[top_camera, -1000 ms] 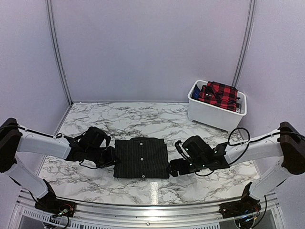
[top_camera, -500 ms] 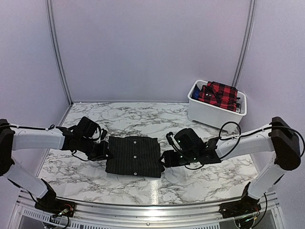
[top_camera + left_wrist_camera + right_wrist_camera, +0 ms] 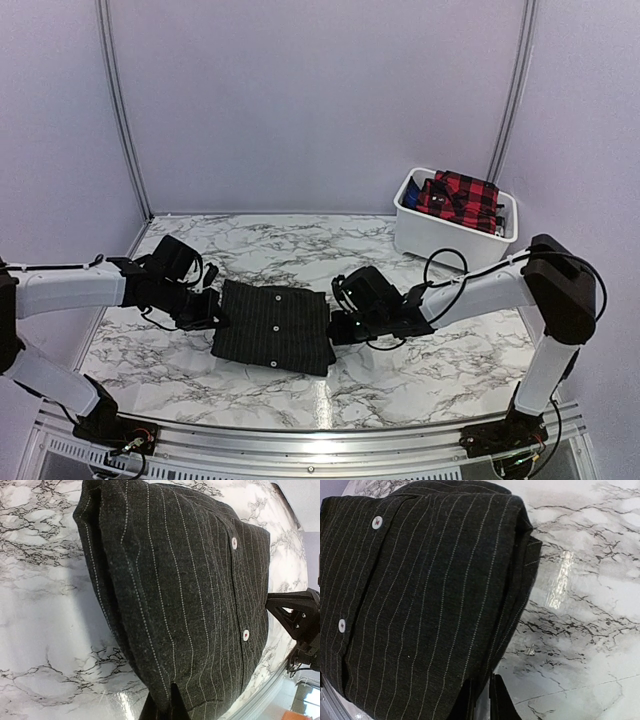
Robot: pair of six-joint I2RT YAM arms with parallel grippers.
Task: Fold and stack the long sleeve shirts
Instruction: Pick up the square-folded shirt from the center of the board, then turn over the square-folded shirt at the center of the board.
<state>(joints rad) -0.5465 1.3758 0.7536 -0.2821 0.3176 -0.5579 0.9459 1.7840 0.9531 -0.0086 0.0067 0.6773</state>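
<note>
The left gripper [image 3: 169, 704] was closed tight on the pinstriped shirt [image 3: 190, 605], its dark fingers pinching the folded left edge of the cloth. From the wrist view the fabric ran away from the fingers in a thick rounded fold, black with fine pale stripes, and two small pale buttons [image 3: 234, 541] sat along the placket toward the far side.

The right gripper [image 3: 482, 699] had its jaws drawn narrow on the opposite edge. The fingers met the stacked layers where the right-hand fold came down to the table [image 3: 580, 580]. Two more buttons showed in that view, on the side away from the fingers.

From above, both arms reached in low from either side, and the two grippers faced each other across the garment. The shirt was a compact folded rectangle, its left side held up off the table, with its button strip up the middle. It sat a little left of the table's centre, well clear of the near edge and somewhat skewed to it.

At the far right corner of the table stood a white bin [image 3: 440, 242], well apart from the grippers. The red-and-black plaid shirt [image 3: 458, 195] lay folded in it, rising above the rim.
</note>
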